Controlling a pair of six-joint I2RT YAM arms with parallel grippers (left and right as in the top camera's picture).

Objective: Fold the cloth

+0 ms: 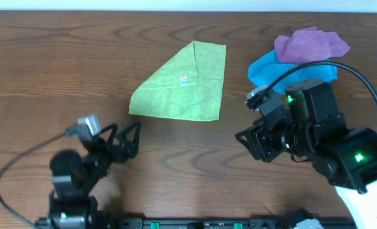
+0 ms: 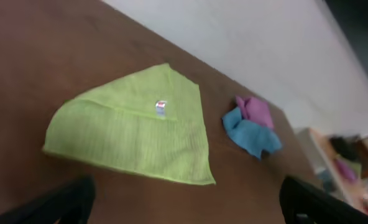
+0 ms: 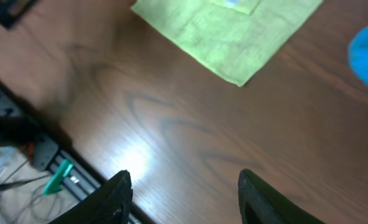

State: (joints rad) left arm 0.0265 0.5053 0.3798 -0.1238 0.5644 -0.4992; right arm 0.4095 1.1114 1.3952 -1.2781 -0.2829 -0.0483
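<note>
A green cloth point(image 1: 183, 84) lies flat on the wooden table, folded into a rough triangle with a small white tag on top. It also shows in the left wrist view point(image 2: 134, 132) and at the top of the right wrist view point(image 3: 230, 28). My left gripper point(image 1: 126, 141) is open and empty, hovering near the front left, short of the cloth's near edge. My right gripper point(image 1: 255, 143) is open and empty, to the right of the cloth and nearer the front. In the wrist views the left fingers point(image 2: 184, 202) and right fingers point(image 3: 184, 196) hold nothing.
A blue cloth point(image 1: 284, 67) and a purple cloth point(image 1: 309, 44) lie bunched at the back right, also seen in the left wrist view point(image 2: 252, 124). The table's front edge with a rail and cables point(image 3: 41, 162) is close to the right gripper.
</note>
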